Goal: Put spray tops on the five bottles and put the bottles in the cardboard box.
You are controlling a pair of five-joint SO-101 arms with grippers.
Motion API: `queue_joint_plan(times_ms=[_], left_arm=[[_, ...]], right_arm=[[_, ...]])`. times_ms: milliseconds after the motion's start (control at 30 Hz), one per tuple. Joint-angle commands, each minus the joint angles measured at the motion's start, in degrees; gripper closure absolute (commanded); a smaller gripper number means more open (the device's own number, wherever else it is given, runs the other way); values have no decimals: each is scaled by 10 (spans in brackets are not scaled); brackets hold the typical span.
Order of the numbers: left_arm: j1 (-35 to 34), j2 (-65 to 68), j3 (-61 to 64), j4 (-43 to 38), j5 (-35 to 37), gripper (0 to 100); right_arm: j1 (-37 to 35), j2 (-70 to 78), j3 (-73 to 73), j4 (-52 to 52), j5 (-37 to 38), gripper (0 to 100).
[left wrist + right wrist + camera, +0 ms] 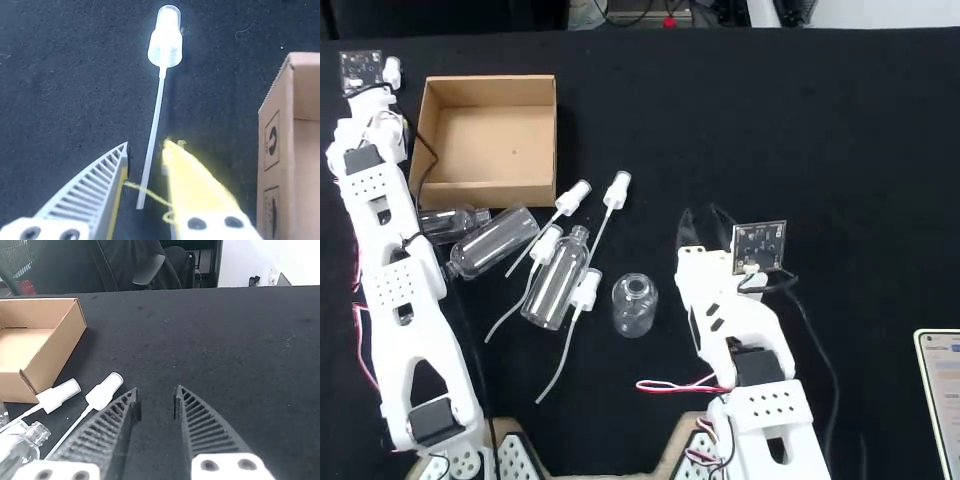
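Note:
The open cardboard box (485, 189) stands at the back left, with nothing inside it. Beside its front lie clear bottles (492, 242) (557, 277) and a smaller one (450, 222); a short bottle (634, 303) stands upright. Loose spray tops (572, 195) (617, 188) (587, 288) lie among them. My left gripper (145, 147) is open left of the box (292, 150), its fingers either side of the thin tube of another spray top (165, 42) lying on the cloth. My right gripper (703, 222) (156, 392) is open and holds nothing, right of the pile, near two spray tops (102, 390) (60, 392).
A black cloth (820, 130) covers the table, with wide free room on the right half. A phone-like screen (940, 390) lies at the right edge. Red and white wires (670, 385) run by the right arm's base.

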Motion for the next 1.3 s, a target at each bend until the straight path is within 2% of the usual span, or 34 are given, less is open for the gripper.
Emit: queue_joint_plan(times_ms=[0, 167, 1267], left_arm=[[0, -69, -28, -10, -2, 899], [0, -78, -29, -11, -2, 848], [-8, -41, -17, -5, 3, 848]], right_arm=[[-6, -13, -5, -15, 5, 884], [-6, -13, -5, -15, 5, 884], [-5, -13, -5, -15, 5, 884]])
